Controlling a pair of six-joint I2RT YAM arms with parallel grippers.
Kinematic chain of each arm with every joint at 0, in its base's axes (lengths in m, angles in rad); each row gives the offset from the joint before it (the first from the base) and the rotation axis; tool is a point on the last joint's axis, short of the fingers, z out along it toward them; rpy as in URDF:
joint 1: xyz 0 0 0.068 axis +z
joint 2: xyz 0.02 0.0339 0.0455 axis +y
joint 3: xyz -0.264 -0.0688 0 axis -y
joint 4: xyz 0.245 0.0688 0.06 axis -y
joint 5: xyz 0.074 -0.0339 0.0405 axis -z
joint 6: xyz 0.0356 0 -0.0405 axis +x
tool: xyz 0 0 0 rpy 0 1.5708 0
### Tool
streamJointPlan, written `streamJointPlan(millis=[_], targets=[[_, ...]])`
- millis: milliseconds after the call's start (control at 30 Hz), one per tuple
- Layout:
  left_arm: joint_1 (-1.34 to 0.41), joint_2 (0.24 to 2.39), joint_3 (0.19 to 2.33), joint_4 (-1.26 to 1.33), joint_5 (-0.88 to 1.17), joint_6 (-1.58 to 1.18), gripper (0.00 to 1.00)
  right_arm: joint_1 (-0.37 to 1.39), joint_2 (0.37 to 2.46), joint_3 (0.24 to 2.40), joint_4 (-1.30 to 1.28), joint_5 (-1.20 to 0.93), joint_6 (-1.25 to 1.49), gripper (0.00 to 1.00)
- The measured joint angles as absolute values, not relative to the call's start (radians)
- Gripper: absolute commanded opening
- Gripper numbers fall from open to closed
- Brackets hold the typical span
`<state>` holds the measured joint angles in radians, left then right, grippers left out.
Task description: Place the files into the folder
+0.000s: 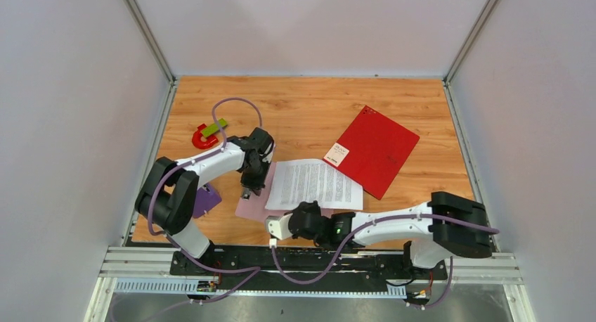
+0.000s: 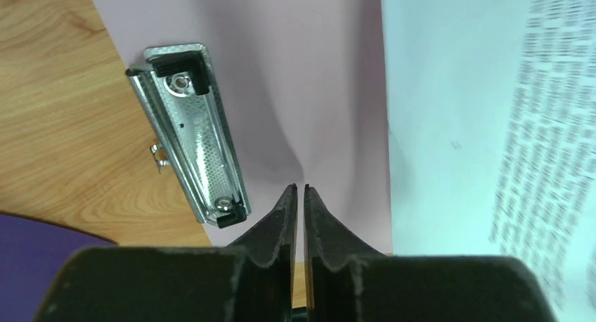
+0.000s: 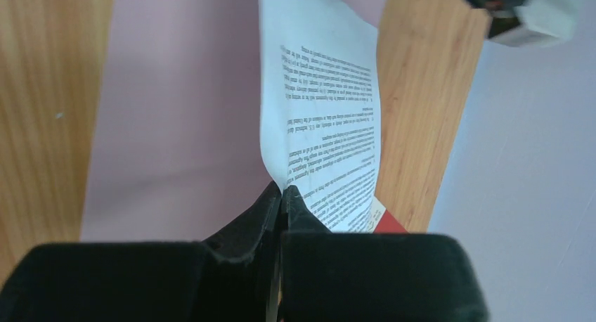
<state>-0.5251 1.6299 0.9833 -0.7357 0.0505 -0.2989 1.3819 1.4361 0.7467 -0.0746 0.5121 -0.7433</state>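
The files [image 1: 316, 183] are white printed sheets lying partly on an open lilac-pink folder [image 1: 250, 205] with a metal clip [image 2: 190, 132] on its inside. My right gripper [image 1: 275, 225] is shut on the sheets' near edge; the right wrist view shows the paper [image 3: 323, 90] curving up out of the pinched jaws [image 3: 282, 190] above the pink folder [image 3: 176, 111]. My left gripper [image 1: 247, 190] is shut, its tips [image 2: 299, 187] resting on the folder's pink inside [image 2: 295, 76] between the clip and the paper's edge [image 2: 478, 125]. It holds nothing that I can see.
A red folder [image 1: 372, 150] with a white label lies at the back right, touching the sheets' far corner. A red horseshoe shape with a green bar [image 1: 207, 134] lies at the back left. A purple flap [image 1: 206, 200] sits by the left arm. Walls enclose the table.
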Motion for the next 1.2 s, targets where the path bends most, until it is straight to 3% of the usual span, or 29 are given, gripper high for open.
streamJointPlan(millis=[67, 300, 833, 1200], targets=[[-0.525, 1.619, 0.982, -0.745, 0.032, -0.303, 0.34, 1.420, 1.504, 0.747, -0.092, 0.553, -0.746, 0.00], [-0.486, 1.549, 1.056, -0.824, -0.056, -0.303, 0.54, 1.478, 1.512, 0.731, -0.105, 0.586, -0.727, 0.00], [-0.391, 1.678, 1.093, -0.842, -0.037, -0.197, 0.65, 1.512, 1.645, 0.764, -0.039, 0.579, -0.611, 0.04], [-0.391, 1.745, 1.097, -0.844, -0.008, -0.177, 0.60, 1.510, 1.716, 0.780, 0.065, 0.582, -0.581, 0.00]])
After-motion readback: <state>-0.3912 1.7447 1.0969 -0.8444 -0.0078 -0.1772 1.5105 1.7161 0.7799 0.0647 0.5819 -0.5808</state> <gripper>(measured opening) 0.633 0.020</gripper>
